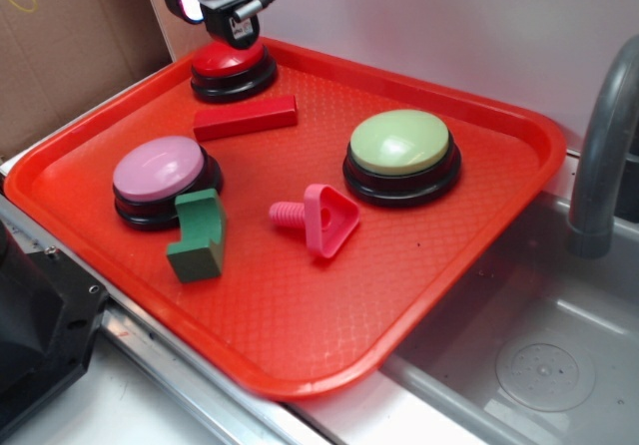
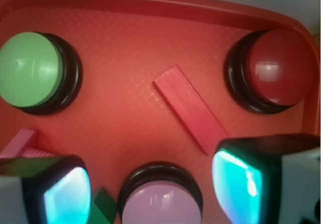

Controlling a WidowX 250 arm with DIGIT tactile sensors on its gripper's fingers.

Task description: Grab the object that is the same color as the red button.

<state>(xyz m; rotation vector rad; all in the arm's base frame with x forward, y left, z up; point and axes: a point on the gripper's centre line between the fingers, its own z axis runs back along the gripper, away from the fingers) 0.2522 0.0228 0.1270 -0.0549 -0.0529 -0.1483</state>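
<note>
An orange-red plastic tray with a textured floor lay on a metal bench, beside a steel sink whose grey faucet rose at the right edge of the exterior view. Cardboard stood behind the tray at the upper left.

On the tray sat three dome buttons on black round bases. The red button was at the far side of the tray, the light green button toward the right, and the pink button toward the left. The red block, long, flat and glossy, lay flat on the tray floor just in front of the red button, between it and the pink button, touching neither. In the wrist view the red block ran diagonally across the middle of the tray, with the red button at upper right, the green button at upper left and the pink button at the bottom centre.

A green notched block stood just in front of the pink button, very close to its base. A pink screw with a triangular head lay on its side near the tray's middle, apart from the buttons.

The pincer hung above the tray, near the red block and the pink button. In the wrist view its two fingers were spread wide at the lower corners, their pads glowing cyan, and nothing was between them. The red block lay free on the tray, the lower end of it near the right finger.
</note>
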